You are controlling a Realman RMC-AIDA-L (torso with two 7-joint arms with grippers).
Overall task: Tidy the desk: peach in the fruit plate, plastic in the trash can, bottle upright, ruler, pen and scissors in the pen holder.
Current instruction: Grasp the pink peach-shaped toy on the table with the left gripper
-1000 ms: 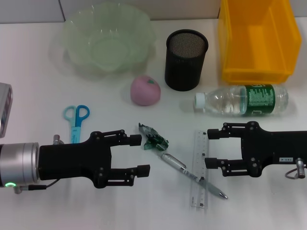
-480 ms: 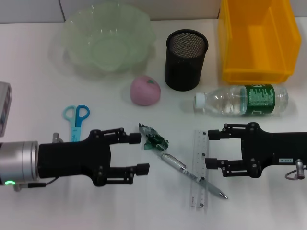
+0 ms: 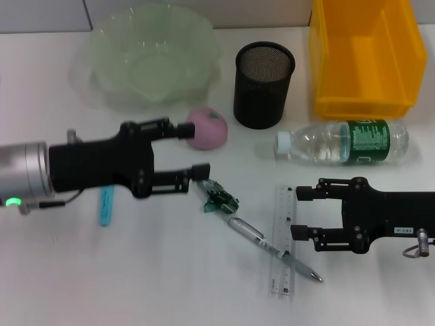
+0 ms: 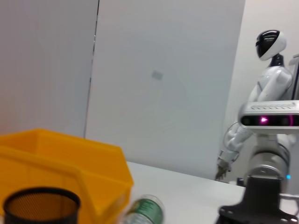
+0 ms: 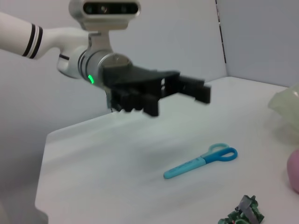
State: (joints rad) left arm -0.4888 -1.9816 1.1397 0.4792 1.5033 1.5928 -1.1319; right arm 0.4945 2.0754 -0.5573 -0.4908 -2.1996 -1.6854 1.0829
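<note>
I bring the left gripper (image 3: pixel 191 149), jaws wide and empty, beside the peach (image 3: pixel 207 128); a nudge could roll it

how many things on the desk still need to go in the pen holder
3. The scissors lie partly under the left arm; the ruler lies near the right gripper, and the pen lies across it. All are outside the pen holder.

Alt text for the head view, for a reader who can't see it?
The open left gripper reaches toward a pink peach below a pale green plastic fruit bowl. The open right gripper hangs beside a clear ruler.
</note>
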